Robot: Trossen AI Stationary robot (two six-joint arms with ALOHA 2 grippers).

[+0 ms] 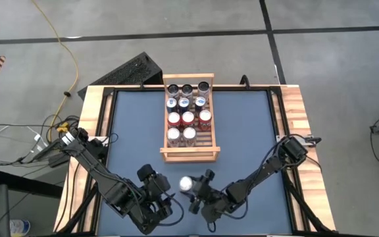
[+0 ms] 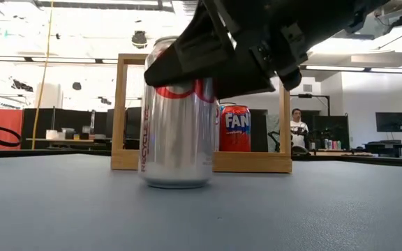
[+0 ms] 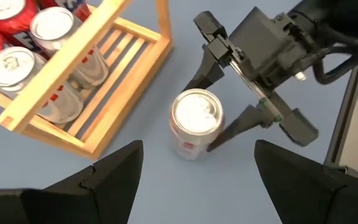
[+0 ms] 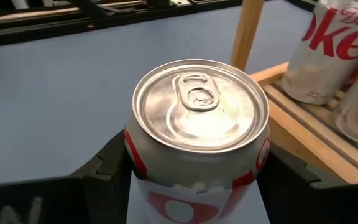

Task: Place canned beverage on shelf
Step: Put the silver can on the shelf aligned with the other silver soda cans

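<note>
a silver can [image 1: 185, 184] with red lettering stands upright on the blue desk [image 1: 137, 125], near the front edge and about midway along it, just short of the front rail of the wooden shelf [image 1: 189, 155] and apart from it. the right gripper [image 1: 195, 193] has its two dark fingers [image 4: 107, 163] pressed against opposite sides of the can below its rim — grasping it while its base rests on the desk, as the low view shows. the left gripper [image 1: 155, 191] hangs beside the can on its left, fingers [image 3: 114, 180] spread apart and holding nothing, pointed toward the can and the shelf. the shelf sits in the middle of the desk, running from behind the can to the back edge, with a raised rail at each short end. it carries rows of upright cans [image 1: 187, 108] — dark ones at the back, then blue and white, then red, then two silver ones toward the front, leaving bare slats just behind the front rail. in the low view a person [image 2: 298, 129] is seated far off in the room beyond the desk.
</note>
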